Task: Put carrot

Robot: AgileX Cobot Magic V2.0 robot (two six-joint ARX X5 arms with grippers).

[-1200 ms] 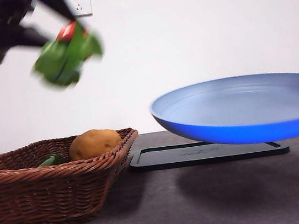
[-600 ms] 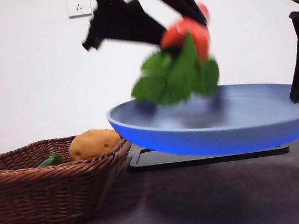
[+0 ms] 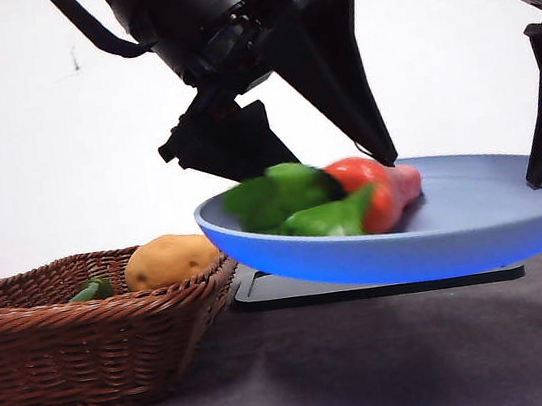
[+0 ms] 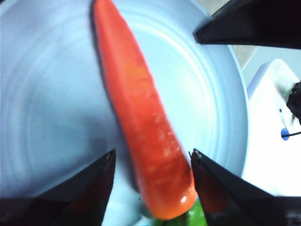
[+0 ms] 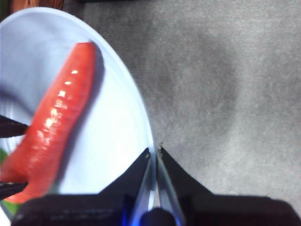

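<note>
Carrot (image 4: 141, 122) lies in the blue plate (image 3: 476, 225), between my left claw's (image 4: 151, 162) parted jaws, neither visibly touching it; its length runs straight away from the claw, leaves nearest; my right claw (image 5: 154, 153) pinches the plate's rim, holding it above the table (image 3: 395, 367).

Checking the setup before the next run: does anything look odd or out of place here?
One thing: the blue plate is not on the table; the right gripper holds its rim, above the black mat. The carrot lies in it between the left gripper's open jaws.
</note>
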